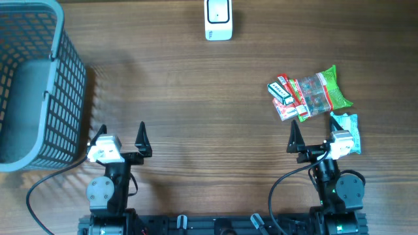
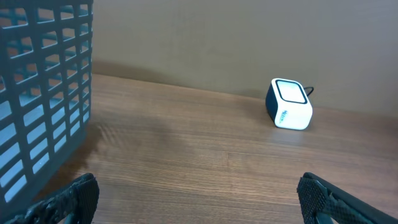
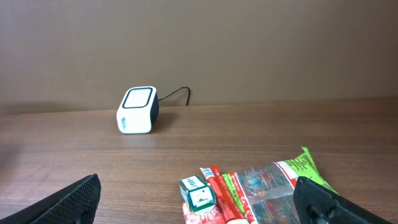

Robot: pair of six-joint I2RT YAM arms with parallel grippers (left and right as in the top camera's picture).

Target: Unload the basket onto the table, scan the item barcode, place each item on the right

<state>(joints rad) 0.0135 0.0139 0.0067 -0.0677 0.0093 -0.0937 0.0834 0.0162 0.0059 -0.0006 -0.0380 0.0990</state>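
Observation:
The white barcode scanner (image 1: 218,19) stands at the table's far edge, its window facing up; it also shows as the scanner (image 2: 289,104) and the scanner (image 3: 138,111) in the wrist views. A pile of items (image 1: 307,94) lies at the right: a clear green and red snack bag (image 3: 280,186), red packets and a small green-white box (image 3: 199,193). My right gripper (image 1: 315,134) is open just short of the pile, with nothing between its fingers (image 3: 81,199). My left gripper (image 1: 121,134) is open over bare wood at the near left, also empty.
A grey mesh basket (image 1: 32,85) fills the left side, close to the left gripper's outer finger, and shows as the basket (image 2: 37,93) in the left wrist view. A teal packet (image 1: 346,127) lies right beside the right gripper. The scanner's cable runs off the back edge.

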